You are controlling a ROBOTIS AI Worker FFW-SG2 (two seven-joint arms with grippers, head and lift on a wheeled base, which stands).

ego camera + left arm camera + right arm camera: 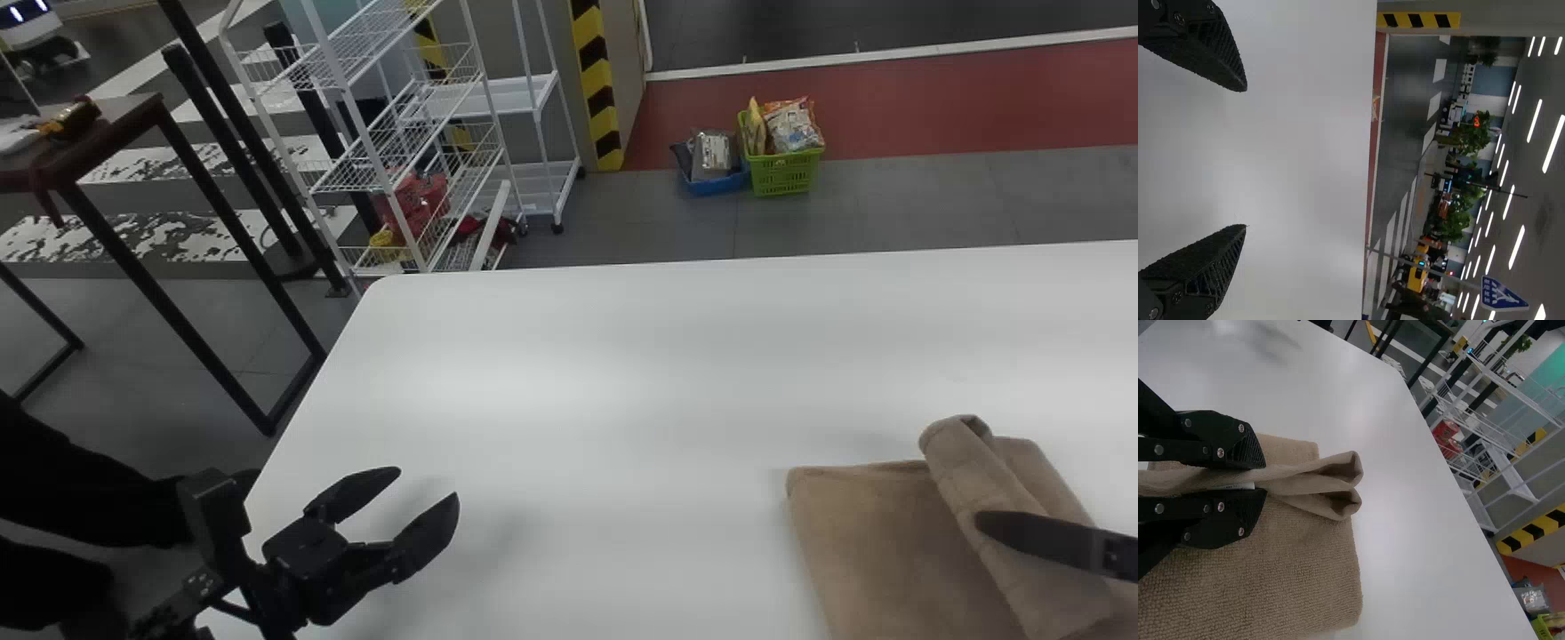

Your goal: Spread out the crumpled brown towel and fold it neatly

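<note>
The brown towel [880,533] lies flat in layers at the table's right front, with one part raised into a standing fold. My right gripper [987,524] comes in from the right edge at that fold. Seen from the right wrist, the gripper [1258,483] is shut on the raised part of the towel [1311,573], whose looped end sticks out past the fingertips. Over the table's left front, well away from the towel, my left gripper [444,484] is parked open; in the left wrist view the same gripper [1245,157] has nothing between its fingers.
The white table [578,382] extends between the left gripper and the towel and on behind both. Beyond its far edge stand a white wire rack [400,133] and a green basket [782,173] on the floor. A dark-legged table [116,142] is at the far left.
</note>
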